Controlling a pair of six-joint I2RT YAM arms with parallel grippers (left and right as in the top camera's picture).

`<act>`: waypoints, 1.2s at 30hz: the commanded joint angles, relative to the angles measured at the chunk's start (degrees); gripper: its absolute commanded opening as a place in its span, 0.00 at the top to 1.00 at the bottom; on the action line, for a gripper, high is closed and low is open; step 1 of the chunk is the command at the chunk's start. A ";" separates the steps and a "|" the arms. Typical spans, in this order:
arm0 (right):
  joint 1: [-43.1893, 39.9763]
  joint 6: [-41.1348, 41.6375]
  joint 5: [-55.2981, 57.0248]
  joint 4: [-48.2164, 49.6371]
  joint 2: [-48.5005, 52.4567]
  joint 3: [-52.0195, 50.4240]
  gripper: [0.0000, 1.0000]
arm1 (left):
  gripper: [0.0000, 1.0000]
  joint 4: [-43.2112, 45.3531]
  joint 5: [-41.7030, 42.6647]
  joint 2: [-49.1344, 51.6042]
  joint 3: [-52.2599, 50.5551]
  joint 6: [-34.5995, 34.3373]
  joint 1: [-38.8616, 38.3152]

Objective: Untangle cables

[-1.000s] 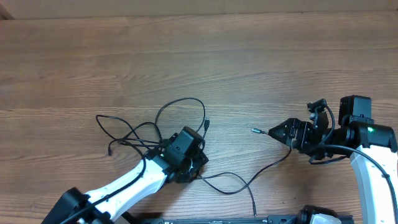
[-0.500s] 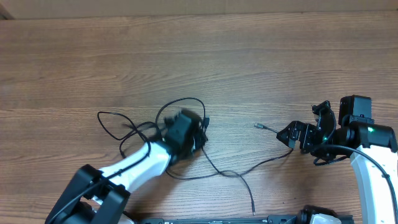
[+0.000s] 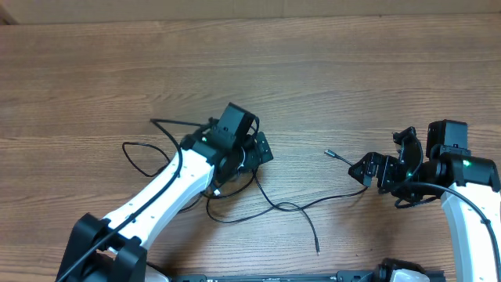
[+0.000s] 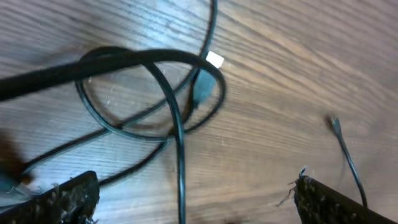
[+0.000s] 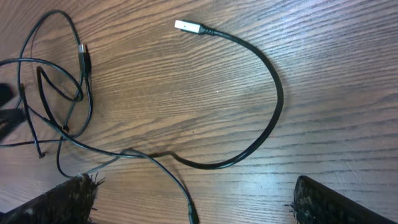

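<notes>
**Two-arm bench with tangled cords on a wood-grain table**

The table, brown with its grain running left to right, fills the overhead view. A plain tan strip borders its far edge. The white left arm reaches from the near-left corner to mid-table, and the right arm stands at the right edge. The left gripper sits above the cables with its fingers apart, clamping nothing. The right gripper is likewise spread wide and empty, just right of a loose cord's silvery tip. The cables lie centre-left on the table. They form overlapping black loops under the left gripper, with one strand trailing right and another toward the near edge.
</notes>
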 commanded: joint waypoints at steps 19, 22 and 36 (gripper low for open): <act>0.35 -0.28 0.57 0.17 -0.83 1.16 0.00 | 0.05 -14.62 -15.82 -1.46 19.26 -8.52 0.31; 0.35 -0.28 0.57 0.17 -0.83 1.16 0.00 | 0.00 -14.32 -17.53 -0.85 16.39 -15.67 0.68; 0.35 -0.28 0.57 0.17 -0.83 1.16 0.00 | 0.05 -5.49 -14.32 12.57 11.15 -30.40 0.90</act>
